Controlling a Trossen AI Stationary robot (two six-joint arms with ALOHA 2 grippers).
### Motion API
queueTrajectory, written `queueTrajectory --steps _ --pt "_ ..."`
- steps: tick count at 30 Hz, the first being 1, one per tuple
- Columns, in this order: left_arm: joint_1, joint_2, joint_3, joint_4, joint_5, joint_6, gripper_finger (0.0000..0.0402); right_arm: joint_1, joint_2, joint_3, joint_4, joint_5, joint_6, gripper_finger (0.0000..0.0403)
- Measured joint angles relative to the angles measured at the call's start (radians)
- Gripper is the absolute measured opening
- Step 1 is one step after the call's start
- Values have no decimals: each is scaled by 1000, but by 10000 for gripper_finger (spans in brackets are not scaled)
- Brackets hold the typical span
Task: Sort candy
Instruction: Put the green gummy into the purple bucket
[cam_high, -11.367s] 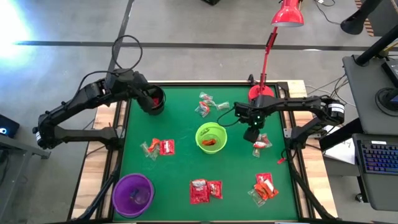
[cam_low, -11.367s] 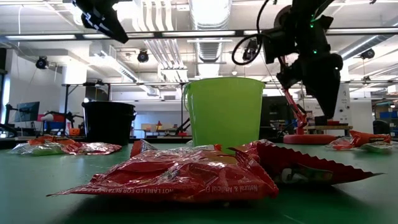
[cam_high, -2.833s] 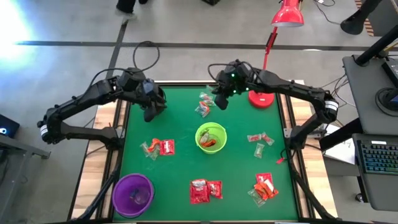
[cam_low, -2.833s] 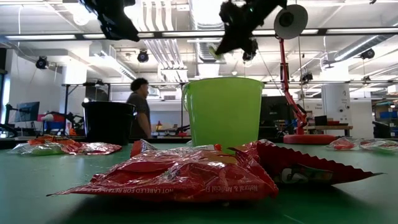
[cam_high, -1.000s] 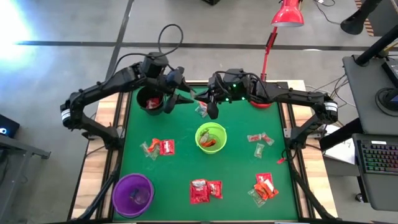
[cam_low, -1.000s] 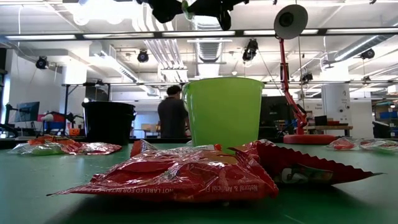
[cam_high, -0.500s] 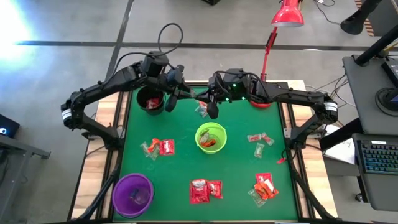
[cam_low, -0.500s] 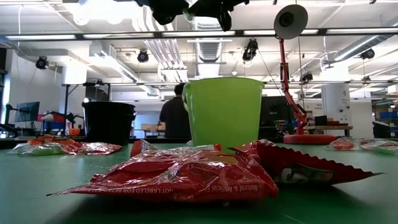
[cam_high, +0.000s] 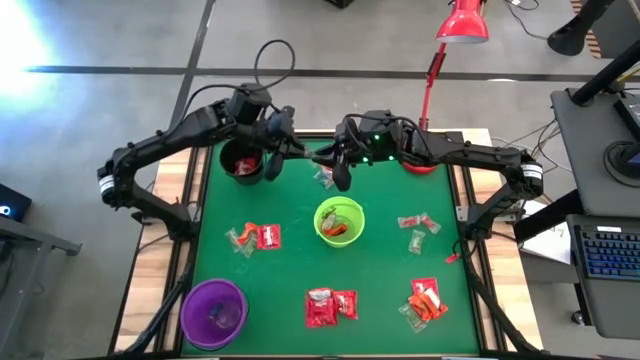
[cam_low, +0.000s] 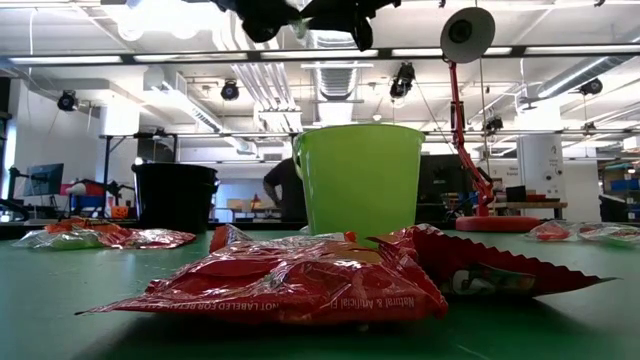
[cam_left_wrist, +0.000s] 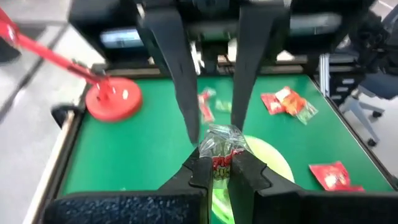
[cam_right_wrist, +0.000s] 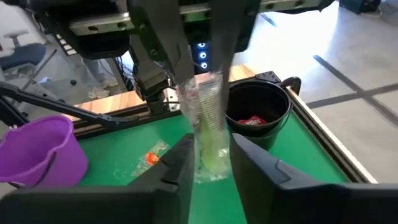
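A small clear twist-wrapped candy (cam_left_wrist: 219, 144) hangs in the air between both grippers, above the table's far side, close to the black bowl (cam_high: 238, 163). My left gripper (cam_left_wrist: 214, 163) is shut on one end of it. My right gripper (cam_right_wrist: 211, 146) faces it from the other side, fingers (cam_left_wrist: 180, 74) spread on either side of the wrapper. From above, the two grippers meet at the candy (cam_high: 308, 152). More candy lies in groups on the green table: red packets (cam_high: 331, 305), orange-red ones (cam_high: 427, 300), and mixed ones (cam_high: 254, 237), (cam_high: 417, 225), (cam_high: 327, 170).
The lime-green bowl (cam_high: 321, 214) stands mid-table with orange candy inside. A purple bowl (cam_high: 191, 300) sits at the near left corner. The black bowl (cam_right_wrist: 273, 99) holds red candy. A red desk lamp's base (cam_high: 420, 152) stands at the far right edge.
My left gripper has shut on the candy that the right gripper held up. The right gripper's fingers have spread apart. Both arms have shifted.
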Motion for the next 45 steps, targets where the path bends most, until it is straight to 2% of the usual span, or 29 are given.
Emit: queueTrajectory --steps 7,11,15,18,24,31,38,45 --pt "-2 -53 0 -222 7 37 7 0 -3 0 0 0 23 132" --pt "-14 -87 0 -400 81 39 7 0 -3 0 -1 0 23 134" --pt "-52 -133 -14 -564 88 44 7 0 -4 0 -1 0 22 135" --pt "-95 -179 -53 -619 90 27 7 0 -4 0 -1 0 22 133" --pt "-193 -290 -175 -621 91 -85 7 -1 -4 0 -2 0 21 130" --pt "-331 -421 -326 -551 89 -319 7 -1 -4 0 -2 1 47 131" --pt "-564 -530 -430 -429 78 -620 7 -1 -5 0 -1 1 47 128" --pt "-818 -580 -508 -300 10 -886 7 -1 -5 0 -1 3 48 132"
